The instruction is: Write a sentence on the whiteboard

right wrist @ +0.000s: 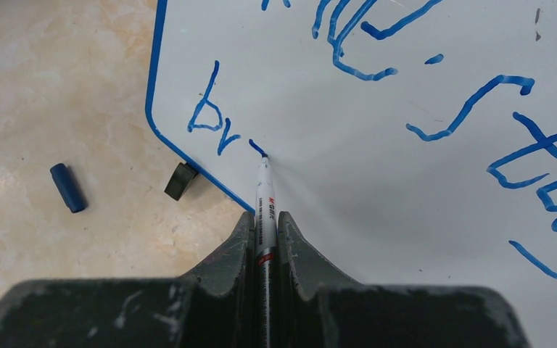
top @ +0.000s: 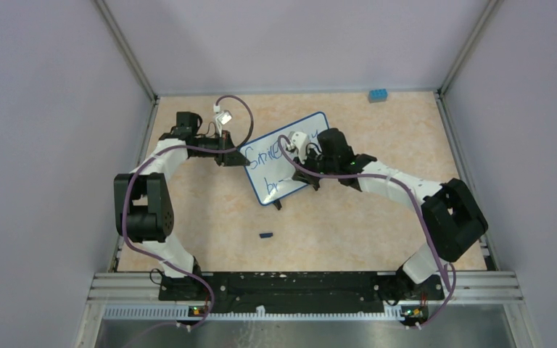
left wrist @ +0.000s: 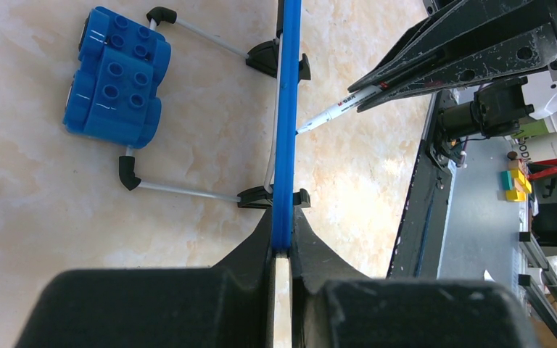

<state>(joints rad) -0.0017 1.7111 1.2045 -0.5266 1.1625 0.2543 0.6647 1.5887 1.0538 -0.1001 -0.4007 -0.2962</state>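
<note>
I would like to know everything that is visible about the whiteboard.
The whiteboard is small, white and rectangular, with rounded corners and a thin blue frame. Black feet and thin wire legs prop it up on the beige table. The left pincer is shut on its edge; the marker held in the right pincer touches its face with its tip. The sentence, in blue handwriting, runs in two lines; the lower one reads only "br".
</note>
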